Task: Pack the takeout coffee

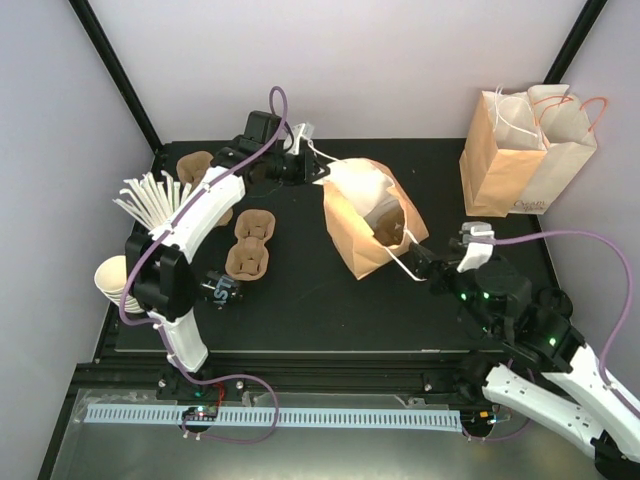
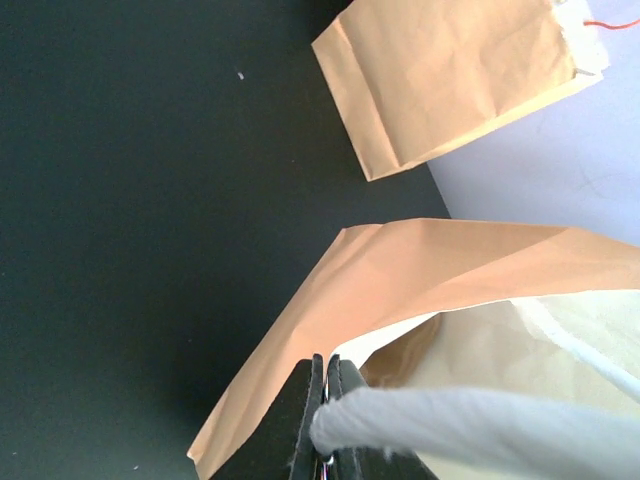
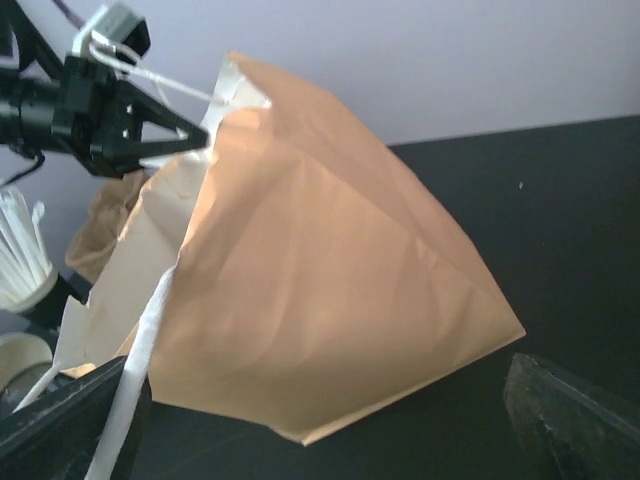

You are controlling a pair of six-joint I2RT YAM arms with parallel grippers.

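Bearing a paper bag (image 1: 352,222), black table (image 1: 300,300) (lilac walls (image 1: 330,60))

The black worktop (image 1: 300,310) carries an open paper bag (image 1: 365,215) near centre, two upright bags (image 1: 510,160) at two o'clock, pulp carriers (image 1: 250,245) at nine o'clock

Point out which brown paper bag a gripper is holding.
The tilted brown paper bag at mid-table: the left gripper pinches its top edge. The other bags stand untouched at the far right.
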